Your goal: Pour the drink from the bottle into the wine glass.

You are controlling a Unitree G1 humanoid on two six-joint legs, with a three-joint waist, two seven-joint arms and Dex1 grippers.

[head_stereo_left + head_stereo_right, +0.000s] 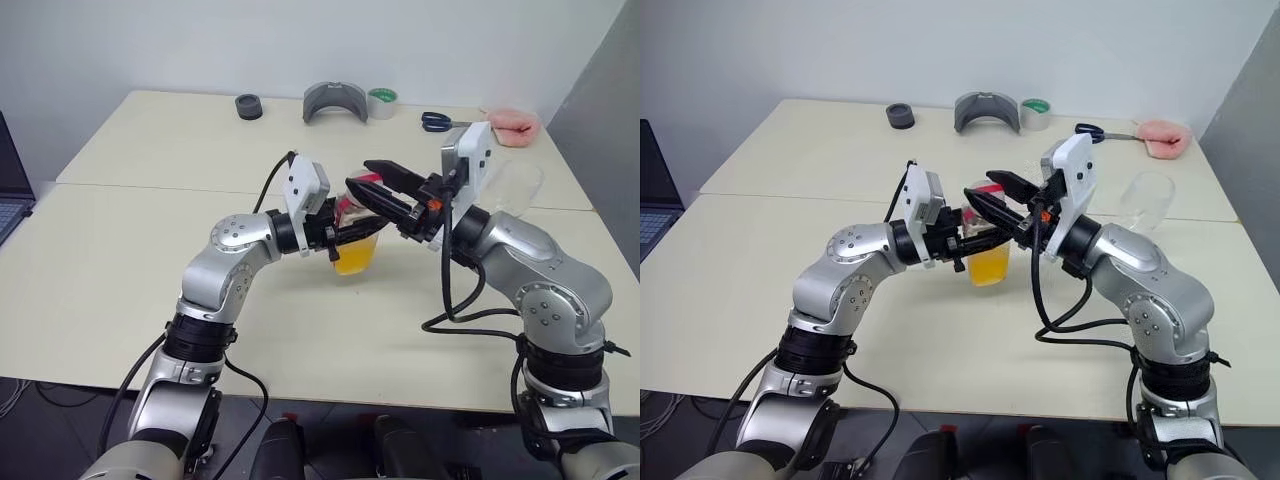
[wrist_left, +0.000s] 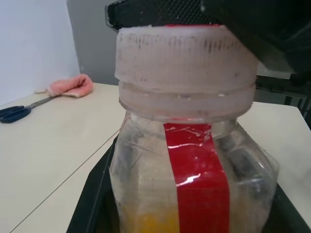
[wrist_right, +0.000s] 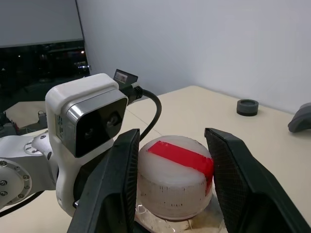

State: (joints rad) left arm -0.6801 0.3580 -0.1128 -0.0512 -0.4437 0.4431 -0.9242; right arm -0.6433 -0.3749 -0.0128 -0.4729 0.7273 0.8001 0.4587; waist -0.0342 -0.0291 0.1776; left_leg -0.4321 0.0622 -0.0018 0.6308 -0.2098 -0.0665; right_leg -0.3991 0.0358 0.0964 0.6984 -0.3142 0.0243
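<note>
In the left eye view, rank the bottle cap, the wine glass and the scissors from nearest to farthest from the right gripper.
1. bottle cap: between the fingers of the right gripper.
2. wine glass: behind the right forearm, on the robot's right.
3. scissors: at the table's far edge.

We see the bottle's [image 2: 189,160] base cut off in the left wrist view; the right arm hides the glass's [image 1: 1145,200] stem.
</note>
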